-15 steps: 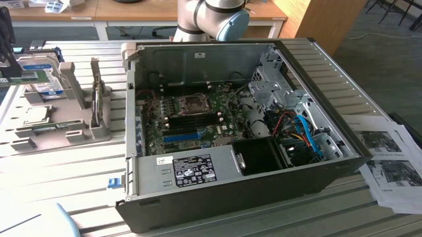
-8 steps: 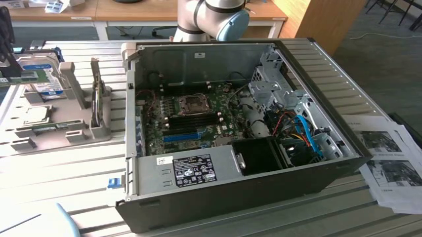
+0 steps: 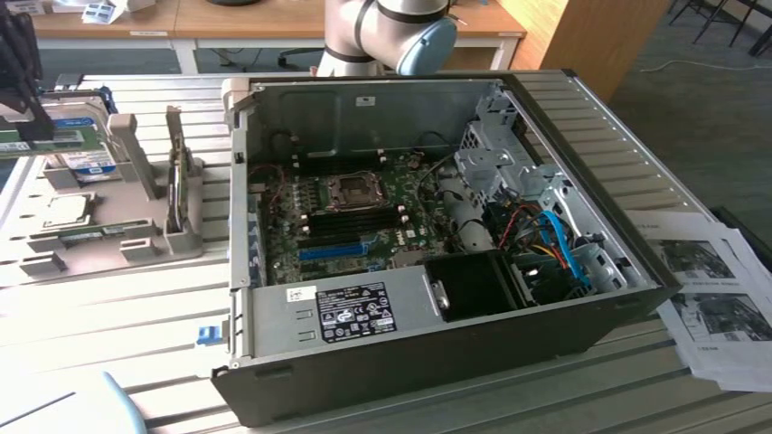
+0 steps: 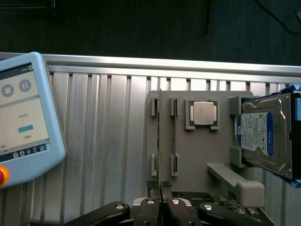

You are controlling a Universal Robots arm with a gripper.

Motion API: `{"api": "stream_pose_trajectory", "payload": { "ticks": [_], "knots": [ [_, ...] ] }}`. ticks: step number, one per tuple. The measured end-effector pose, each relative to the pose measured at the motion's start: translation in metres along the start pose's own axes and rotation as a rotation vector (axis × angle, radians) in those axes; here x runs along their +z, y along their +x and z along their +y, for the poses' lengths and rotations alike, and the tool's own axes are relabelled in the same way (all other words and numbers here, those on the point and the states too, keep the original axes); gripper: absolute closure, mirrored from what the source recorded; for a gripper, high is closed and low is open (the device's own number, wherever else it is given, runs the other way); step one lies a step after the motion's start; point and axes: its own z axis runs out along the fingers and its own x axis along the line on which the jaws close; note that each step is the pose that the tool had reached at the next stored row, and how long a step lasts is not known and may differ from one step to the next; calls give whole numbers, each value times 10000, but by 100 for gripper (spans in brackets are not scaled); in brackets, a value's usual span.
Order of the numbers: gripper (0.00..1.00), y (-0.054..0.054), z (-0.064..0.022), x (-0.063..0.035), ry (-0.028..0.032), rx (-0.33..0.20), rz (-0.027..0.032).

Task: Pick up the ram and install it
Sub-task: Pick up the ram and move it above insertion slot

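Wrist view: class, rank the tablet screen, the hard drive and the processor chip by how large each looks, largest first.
1. Tablet screen, even though the picture's edge cuts part of it off.
2. Hard drive.
3. Processor chip, clearly the smallest.

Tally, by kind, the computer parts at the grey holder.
Thin green circuit-board stick, in the jaws: 1
Square silvery processor chip: 1
Blue-labelled metal hard drive: 1
Thin green circuit-board stick, in the second stick slot: 1
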Motion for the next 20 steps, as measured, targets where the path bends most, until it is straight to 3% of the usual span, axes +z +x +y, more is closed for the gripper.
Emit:
{"api": "stream_pose_trajectory", "payload": {
  "ticks": [6, 8, 9, 20],
  "knots": [
    [89, 4, -124, -4, 0, 0, 0],
    [89, 10, -370, -12, 0, 0, 0],
    [89, 12, -441, -15, -1, 0, 1],
    [89, 22, -776, -25, 0, -1, 0]
  ]
}}
